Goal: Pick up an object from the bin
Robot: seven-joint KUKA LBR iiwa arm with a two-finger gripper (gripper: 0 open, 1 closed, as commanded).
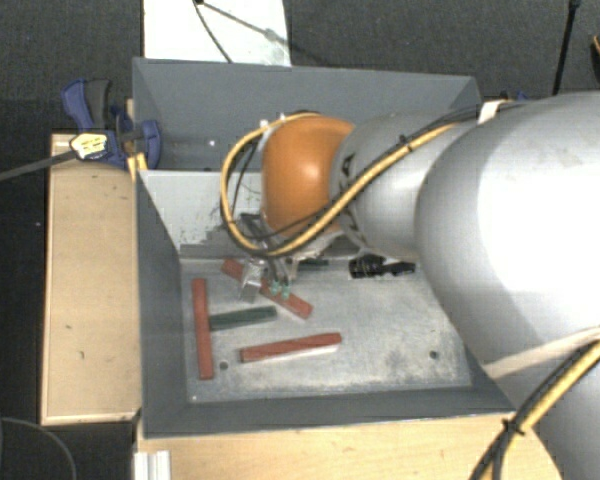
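The hand [263, 286] hangs low in the bin [160, 308] under the arm's orange cover [298, 176]. From above I cannot tell whether it is open or closed, and nothing can be seen held in it. Directly below it, toward the back left of the floor, lies a short red stick [294, 304], tilted. Its middle is partly hidden under the hand and its lower end points toward the middle of the bin. This is the thing closest to the hand, though I cannot tell whether the two touch. It looks like a stiff, flat bar, probably light and unlikely to break. It lies flat, so the best hold is likely across its narrow width near the middle, where it would hang level. Held by one end, it may swing or slip. A green stick [242, 318] lies just in front of it, near enough to be nudged. A long red stick [202, 328] by the left wall and a red stick with a pale end [290, 348] lie farther forward. A small black thing [380, 266] sits apart to the right.
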